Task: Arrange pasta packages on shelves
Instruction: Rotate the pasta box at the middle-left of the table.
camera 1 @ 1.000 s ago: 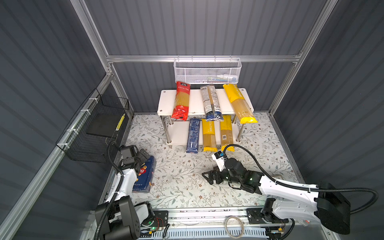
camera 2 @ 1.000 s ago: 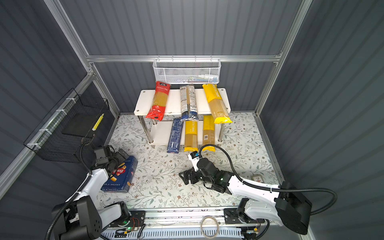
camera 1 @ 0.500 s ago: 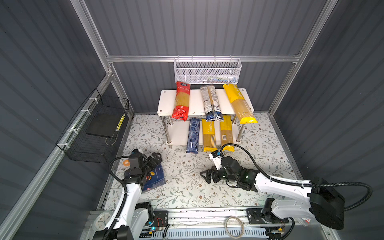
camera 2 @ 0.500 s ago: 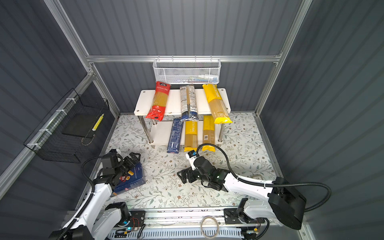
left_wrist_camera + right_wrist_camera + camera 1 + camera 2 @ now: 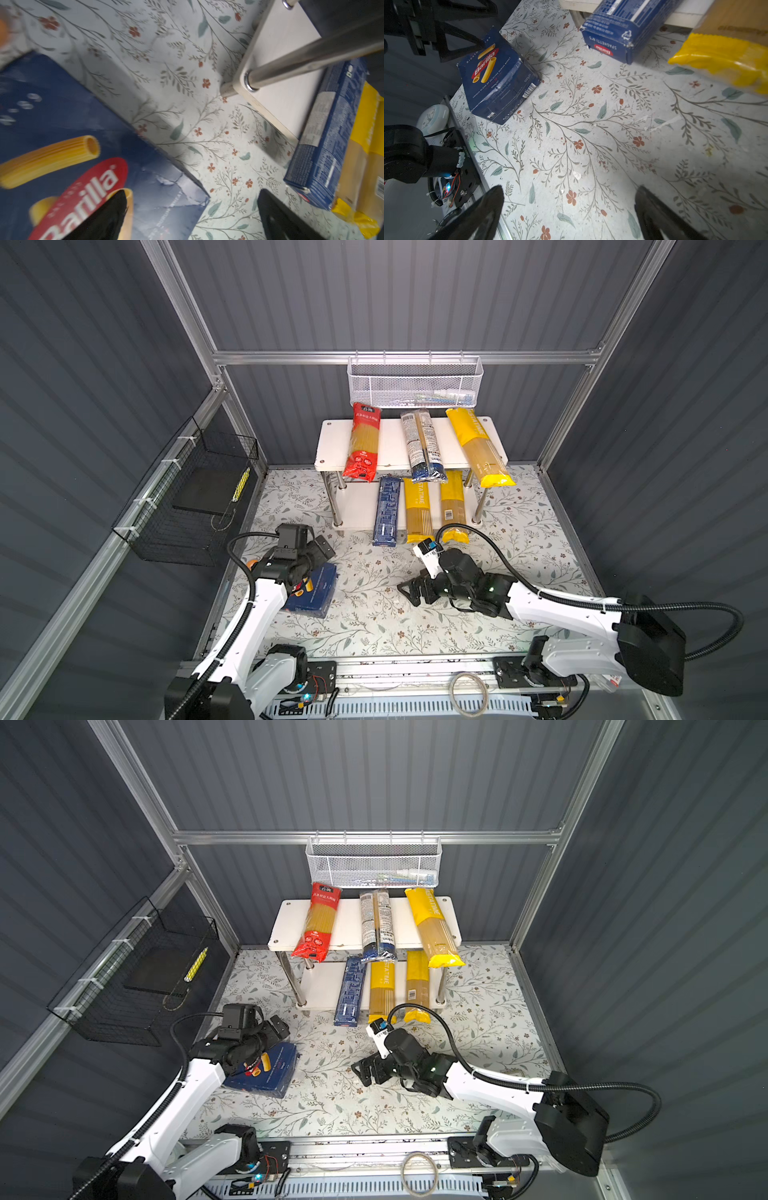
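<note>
The right gripper [image 5: 569,189] hangs wide open and empty over the flowery mat [image 5: 374,614]. The left gripper [image 5: 192,191], wide open too, has swung in over a corner of the blue Barilla rigatoni box [image 5: 316,589]. The box still lies flat on the mat, so a grab looks close. Farther back, six other pasta packs [image 5: 415,510] already lie on the white shelves [image 5: 390,443].

Both top views look down from high; wrist cameras sit low, sharing the Barilla box [image 5: 52,116]
</note>
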### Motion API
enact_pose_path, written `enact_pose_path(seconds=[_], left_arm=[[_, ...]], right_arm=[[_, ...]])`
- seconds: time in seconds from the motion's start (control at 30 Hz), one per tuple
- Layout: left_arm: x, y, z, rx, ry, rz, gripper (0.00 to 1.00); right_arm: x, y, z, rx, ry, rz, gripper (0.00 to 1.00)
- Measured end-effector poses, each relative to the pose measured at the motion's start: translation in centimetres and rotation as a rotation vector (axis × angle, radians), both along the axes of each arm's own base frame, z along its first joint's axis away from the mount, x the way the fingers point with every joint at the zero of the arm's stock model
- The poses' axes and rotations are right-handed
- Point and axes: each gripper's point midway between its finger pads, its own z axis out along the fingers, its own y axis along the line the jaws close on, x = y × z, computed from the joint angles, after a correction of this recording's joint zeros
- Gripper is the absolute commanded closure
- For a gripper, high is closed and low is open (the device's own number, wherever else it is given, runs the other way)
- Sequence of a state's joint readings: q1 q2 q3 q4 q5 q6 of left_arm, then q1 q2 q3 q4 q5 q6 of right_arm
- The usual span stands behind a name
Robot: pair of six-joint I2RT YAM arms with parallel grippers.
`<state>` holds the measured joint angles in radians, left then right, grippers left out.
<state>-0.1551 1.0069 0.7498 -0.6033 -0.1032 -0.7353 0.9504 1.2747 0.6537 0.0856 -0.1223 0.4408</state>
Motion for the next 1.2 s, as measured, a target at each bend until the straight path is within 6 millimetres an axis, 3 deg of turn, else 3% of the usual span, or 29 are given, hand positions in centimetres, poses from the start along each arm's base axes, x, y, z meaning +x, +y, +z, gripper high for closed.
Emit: enact_pose_path(seconds=[0.17,0.3,0.37,0.53,0.8,1.07,1.2], left_arm=[[-2.8,4.2,-1.2,0.112,0.089,0.134,0.01],[-3.5,7.6,-1.5,0.153,0.115,0.221,0.01],[-3.5,8.3,-2.0,0.151,0.138,0.231,0.01],[-2.6,8.1,-3.7,0.122,0.16,0.217,0.01],[-1.7,7.8,-4.6,0.103,0.121,0.192,0.01],[0.3,6.4,-4.2,0.017,-0.035,0.147,0.01],[1.0,4.5,-3.9,-0.031,-0.092,0.098,0.01]], right_arm=[[-0.2,1.4,0.3,0.003,0.002,0.068,0.01],[-0.7,1.9,0.1,0.01,0.019,0.103,0.01],[-0.8,2.0,0.0,0.015,0.024,0.114,0.01],[-0.9,2.2,0.0,0.021,0.027,0.123,0.01],[-1.0,2.2,0.1,0.024,0.029,0.123,0.01],[-0.9,2.2,0.1,0.027,0.035,0.118,0.01],[-0.9,2.3,0.0,0.031,0.04,0.114,0.01]])
